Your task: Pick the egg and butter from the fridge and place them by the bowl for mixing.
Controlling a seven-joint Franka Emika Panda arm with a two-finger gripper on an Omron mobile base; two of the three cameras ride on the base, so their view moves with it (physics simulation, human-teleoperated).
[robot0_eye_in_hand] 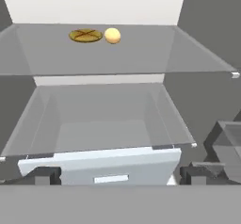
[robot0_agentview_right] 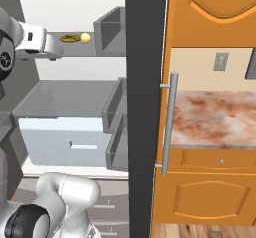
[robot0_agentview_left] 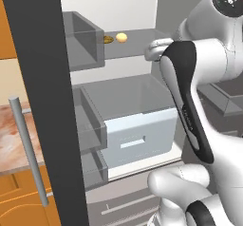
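- The egg sits upper centre of the hand view on the upper fridge shelf, just beside the flat butter.
- I judge it light, smooth, round and brittle; it should be pinched gently across its widest middle.
- The gripper waits at the bottom of the frame, fingers spread wide, holding nothing.
- The fridge door stands open.
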